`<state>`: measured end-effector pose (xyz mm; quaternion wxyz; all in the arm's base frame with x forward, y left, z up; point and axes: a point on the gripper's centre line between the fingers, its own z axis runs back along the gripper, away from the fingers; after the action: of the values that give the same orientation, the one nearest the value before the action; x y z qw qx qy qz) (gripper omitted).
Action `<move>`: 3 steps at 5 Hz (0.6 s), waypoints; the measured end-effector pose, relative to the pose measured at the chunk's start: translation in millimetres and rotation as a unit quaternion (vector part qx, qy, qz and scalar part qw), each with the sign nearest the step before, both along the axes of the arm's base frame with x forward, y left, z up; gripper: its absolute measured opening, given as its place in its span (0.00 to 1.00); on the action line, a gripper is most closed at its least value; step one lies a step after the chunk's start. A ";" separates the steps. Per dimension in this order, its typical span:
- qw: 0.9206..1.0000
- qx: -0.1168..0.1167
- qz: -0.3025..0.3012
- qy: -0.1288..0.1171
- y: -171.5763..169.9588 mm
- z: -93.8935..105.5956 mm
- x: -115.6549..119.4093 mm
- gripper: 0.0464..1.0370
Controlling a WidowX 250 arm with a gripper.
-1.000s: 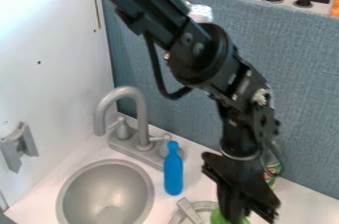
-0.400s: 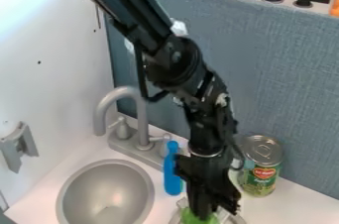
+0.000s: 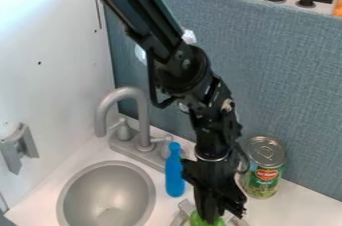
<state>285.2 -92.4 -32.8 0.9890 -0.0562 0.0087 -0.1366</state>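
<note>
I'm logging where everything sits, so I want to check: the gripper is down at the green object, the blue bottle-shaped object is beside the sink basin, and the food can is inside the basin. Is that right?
Not quite: the camera view shows the food can on the counter, not inside the sink basin. The gripper is down at the green object, and the blue bottle-shaped object is beside the basin.

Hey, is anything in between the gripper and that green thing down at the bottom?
Nothing visible stands between them: the gripper is right at the green object. The blue bottle-shaped object and the food can are off to either side, out of that gap.
</note>
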 end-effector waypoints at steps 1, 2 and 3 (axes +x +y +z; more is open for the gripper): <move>1.000 -0.003 0.001 -0.003 -2.0 -2.6 4.6 0.06; 1.000 -0.007 0.006 0.000 -3.9 -1.4 8.2 0.10; 1.000 -0.005 0.019 0.013 -3.8 -0.8 5.7 0.31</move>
<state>290.9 -96.2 -33.6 0.9909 -0.0635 0.0197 -0.1175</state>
